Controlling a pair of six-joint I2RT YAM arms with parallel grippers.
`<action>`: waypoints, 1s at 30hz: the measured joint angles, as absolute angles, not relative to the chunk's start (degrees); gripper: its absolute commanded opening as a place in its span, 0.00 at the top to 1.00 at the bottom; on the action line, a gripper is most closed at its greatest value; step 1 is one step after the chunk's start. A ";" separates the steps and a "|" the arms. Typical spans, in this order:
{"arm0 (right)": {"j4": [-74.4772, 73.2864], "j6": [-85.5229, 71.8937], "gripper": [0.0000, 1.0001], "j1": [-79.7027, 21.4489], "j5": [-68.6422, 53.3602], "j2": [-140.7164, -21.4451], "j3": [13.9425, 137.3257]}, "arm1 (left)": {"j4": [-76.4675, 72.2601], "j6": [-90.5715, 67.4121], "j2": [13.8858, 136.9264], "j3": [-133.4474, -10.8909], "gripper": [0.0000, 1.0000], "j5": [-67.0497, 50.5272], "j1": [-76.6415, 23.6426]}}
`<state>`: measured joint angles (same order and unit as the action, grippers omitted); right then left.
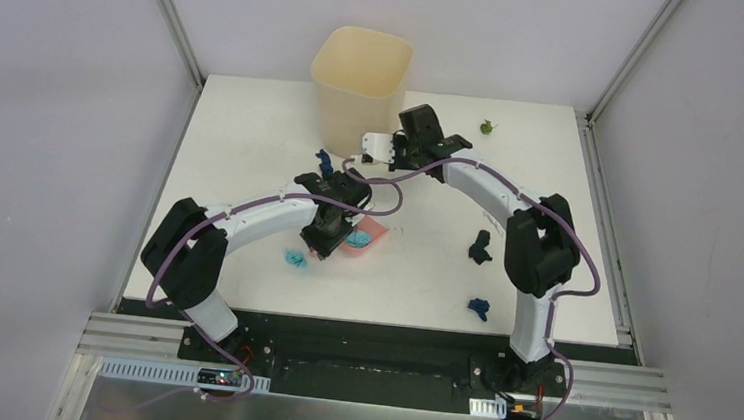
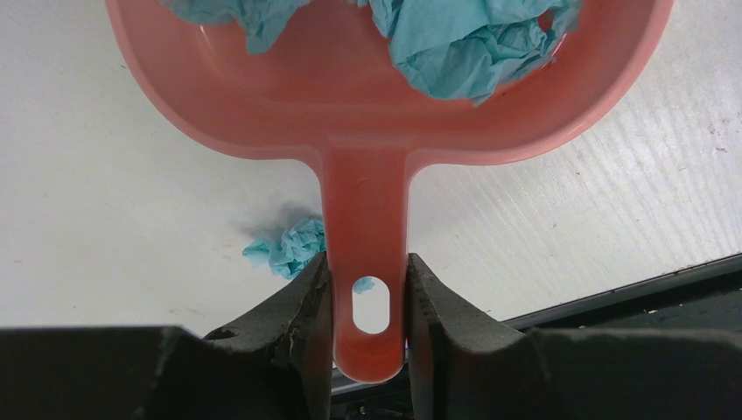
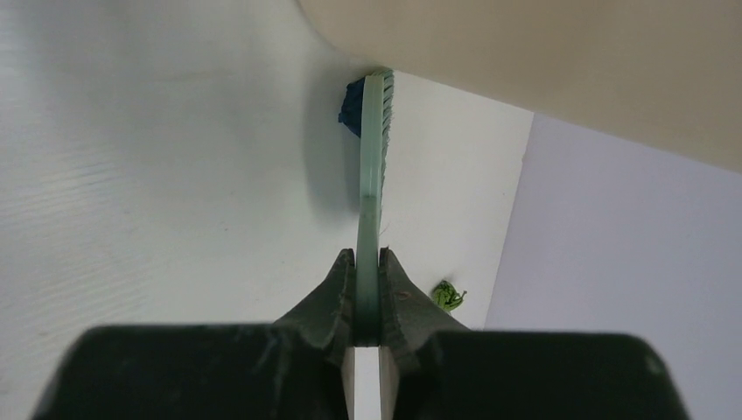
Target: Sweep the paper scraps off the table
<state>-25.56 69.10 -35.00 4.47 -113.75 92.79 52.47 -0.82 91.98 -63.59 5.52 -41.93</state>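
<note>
Grey walls boxed in a white tabletop [image 1: 254,131], with a cream bin [image 1: 360,79] at its 12 o'clock edge. The right fingers [image 3: 367,267] were clamped on the brush [image 3: 374,149], whose long axis ran straight ahead to 12 o'clock in the wrist view. A blue scrap [image 3: 352,107] lay just beside its tip, tucked by the bin's foot, nearer to the left arm. The left fingers [image 2: 367,284] gripped the dustpan [image 2: 367,122] by its handle, with teal scraps [image 2: 472,44] inside and a teal wad [image 2: 293,249] loose at 7 o'clock. Dark scraps [image 1: 482,247] lay at the tabletop's 4 o'clock and a green scrap [image 1: 488,127] at 1.
</note>
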 measured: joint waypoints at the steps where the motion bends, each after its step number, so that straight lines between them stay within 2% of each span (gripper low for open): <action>1: -27.11 68.42 1.00 -35.42 3.75 -112.90 92.75 | 52.47 -0.82 92.05 -63.59 1.00 5.52 -41.93; 7: -37.91 58.50 1.00 -38.68 -3.42 -106.08 92.88 | 52.47 -0.82 92.95 -63.59 1.00 5.48 -41.93; 14: -50.65 41.28 1.00 -39.42 -17.93 -101.89 94.91 | 52.51 -0.78 93.60 -63.61 1.00 5.43 -41.93; 24: -58.33 25.34 1.00 -30.55 -32.27 -100.31 99.81 | 52.58 -0.82 93.65 -63.61 1.00 4.54 -41.93; 30: -55.79 21.41 1.00 -23.90 -29.30 -96.90 100.12 | 52.16 -0.80 93.62 -63.61 1.00 4.16 -41.93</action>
<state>-55.79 21.41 -23.90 -29.30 -96.90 100.12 52.16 -0.80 93.62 -63.61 4.16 -41.93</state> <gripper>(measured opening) 0.085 0.298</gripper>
